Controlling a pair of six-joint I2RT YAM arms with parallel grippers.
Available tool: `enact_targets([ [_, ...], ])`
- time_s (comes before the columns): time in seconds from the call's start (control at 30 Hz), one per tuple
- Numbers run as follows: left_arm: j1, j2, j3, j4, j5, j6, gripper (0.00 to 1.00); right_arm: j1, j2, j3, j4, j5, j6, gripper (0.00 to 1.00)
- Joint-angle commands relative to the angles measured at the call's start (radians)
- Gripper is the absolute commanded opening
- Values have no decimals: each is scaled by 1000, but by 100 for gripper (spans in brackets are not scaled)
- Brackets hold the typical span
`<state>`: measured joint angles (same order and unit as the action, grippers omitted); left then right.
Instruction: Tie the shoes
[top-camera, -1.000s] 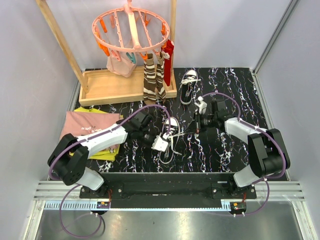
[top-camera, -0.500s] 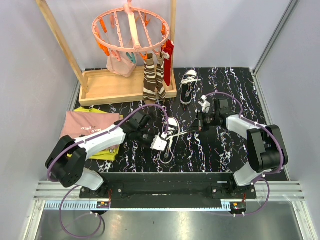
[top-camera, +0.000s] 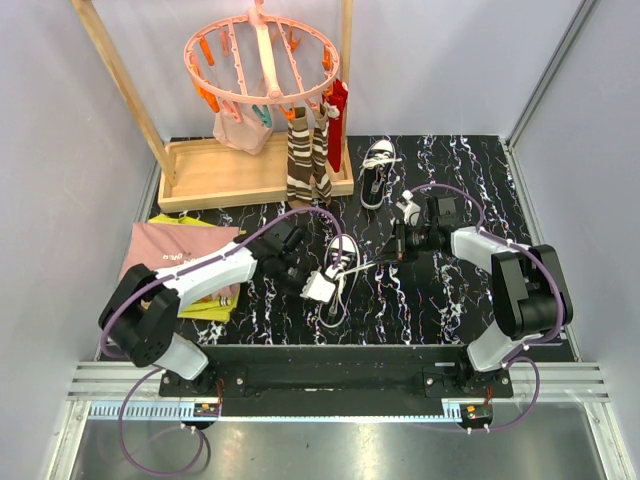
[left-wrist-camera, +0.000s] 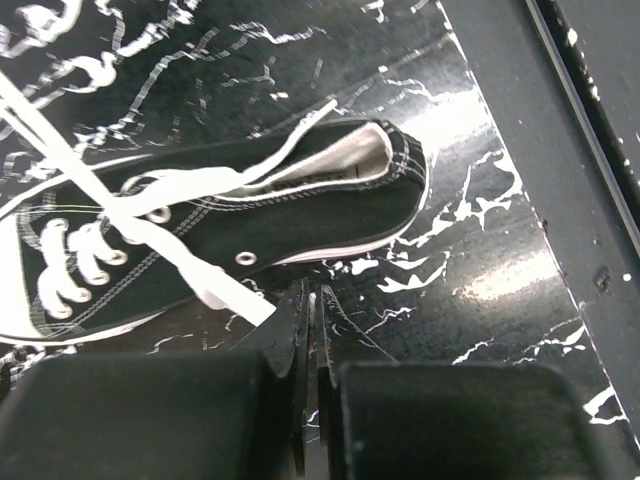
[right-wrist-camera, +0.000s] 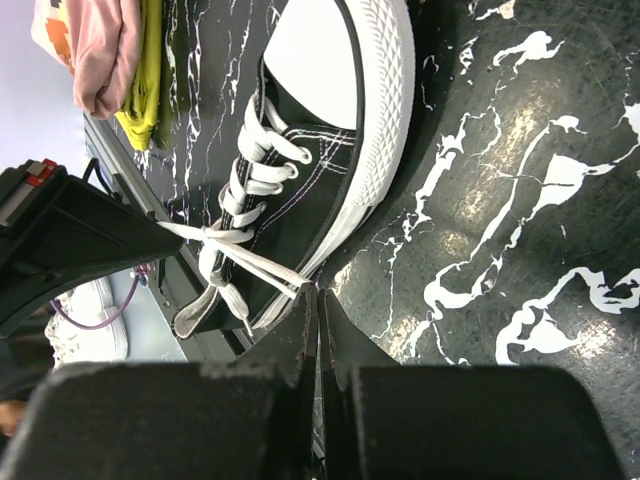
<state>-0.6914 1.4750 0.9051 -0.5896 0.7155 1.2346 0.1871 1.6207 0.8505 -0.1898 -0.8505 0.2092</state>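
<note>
One black shoe (top-camera: 340, 262) with a white toe cap lies mid-table, toe pointing away from me. It also shows in the left wrist view (left-wrist-camera: 300, 215) and the right wrist view (right-wrist-camera: 310, 170). My left gripper (top-camera: 328, 284) is at the shoe's left side, shut on a white lace (left-wrist-camera: 150, 235) that runs over the eyelets to its tips (left-wrist-camera: 311, 300). My right gripper (top-camera: 387, 257) is to the shoe's right, shut on the other lace strands (right-wrist-camera: 260, 265), which run taut to its tips (right-wrist-camera: 318, 292). The laces cross over the shoe's tongue. A second shoe (top-camera: 377, 172) lies farther back.
A wooden drying rack (top-camera: 210, 170) with a pink peg hanger (top-camera: 262, 62) stands at the back left, with brown striped socks (top-camera: 305, 165) hanging from it. Folded pink and yellow clothes (top-camera: 180, 255) lie at the left by the left arm.
Both grippers keep their hold on the laces. The right arm has shifted slightly back and the lace to it stays taut. The shoe has barely moved.
</note>
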Motion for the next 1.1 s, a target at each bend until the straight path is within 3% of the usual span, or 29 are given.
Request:
enact_targets([
  [0.0, 3, 42, 46, -191, -24, 31, 0, -31, 19, 53, 15, 82, -8, 0],
  [0.43, 0, 120, 104, -309, -59, 114, 0, -31, 51, 65, 16, 123, -7, 0],
  [1.07, -2, 137, 109, -342, -76, 154, 0, -64, 62, 70, 30, 173, 18, 0],
])
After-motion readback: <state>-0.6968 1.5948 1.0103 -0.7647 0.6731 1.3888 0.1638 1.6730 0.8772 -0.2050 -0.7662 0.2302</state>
